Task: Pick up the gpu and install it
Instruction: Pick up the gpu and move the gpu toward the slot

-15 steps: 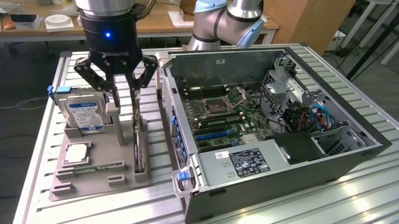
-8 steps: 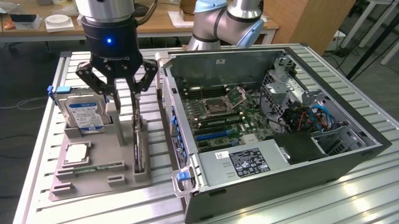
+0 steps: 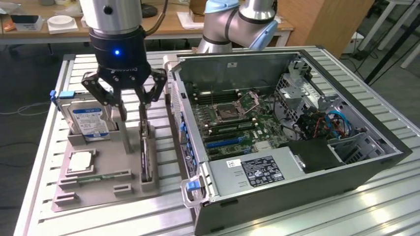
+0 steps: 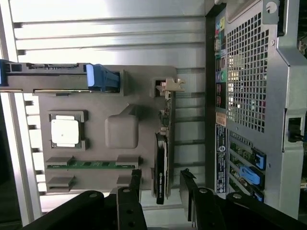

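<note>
The gpu (image 3: 145, 160), a thin black card with a metal bracket at one end, stands on edge in a slot of the grey holder tray (image 3: 98, 194). My gripper (image 3: 133, 110) hangs just above it, open, with one finger on each side of the card's top edge. In the wrist view the gpu (image 4: 162, 158) runs between my two black fingers (image 4: 135, 181), which stand clear of it on both sides; my gripper (image 4: 161, 186) holds nothing.
The tray also carries a silver hard drive (image 3: 88, 120), a processor chip (image 3: 80, 162) and a green memory stick (image 3: 105, 176). The open computer case (image 3: 341, 162) lies close on the exterior view's right, its motherboard (image 3: 229, 115) and blue slot (image 3: 226, 142) exposed.
</note>
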`<state>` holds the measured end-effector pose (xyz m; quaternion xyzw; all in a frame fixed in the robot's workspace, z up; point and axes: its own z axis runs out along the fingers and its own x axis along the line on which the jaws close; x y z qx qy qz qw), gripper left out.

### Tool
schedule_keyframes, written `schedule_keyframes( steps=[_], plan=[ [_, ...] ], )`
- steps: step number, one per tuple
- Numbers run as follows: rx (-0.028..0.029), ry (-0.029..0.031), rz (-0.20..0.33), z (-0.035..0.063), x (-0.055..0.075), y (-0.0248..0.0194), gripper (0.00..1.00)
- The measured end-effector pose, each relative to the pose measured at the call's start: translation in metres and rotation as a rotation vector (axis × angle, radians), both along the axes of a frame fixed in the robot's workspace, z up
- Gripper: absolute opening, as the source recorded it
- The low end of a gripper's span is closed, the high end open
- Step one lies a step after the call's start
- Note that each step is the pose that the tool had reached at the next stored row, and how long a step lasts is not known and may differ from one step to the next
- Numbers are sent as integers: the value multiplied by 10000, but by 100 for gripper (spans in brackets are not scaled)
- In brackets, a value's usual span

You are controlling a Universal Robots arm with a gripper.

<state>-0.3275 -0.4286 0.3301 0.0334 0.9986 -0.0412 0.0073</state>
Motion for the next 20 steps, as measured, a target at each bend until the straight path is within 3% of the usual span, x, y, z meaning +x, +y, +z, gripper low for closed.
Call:
schedule_keyframes(
  steps=[6,13,17,20],
  plan=[
    [-1,1,1,-108,1,-11,45],
    [21,-3,-8,-237,46,-116,45],
    [148,1,-15,-296,87,-151,45],
    [167,0,-18,-326,93,-206,45]
  ],
)
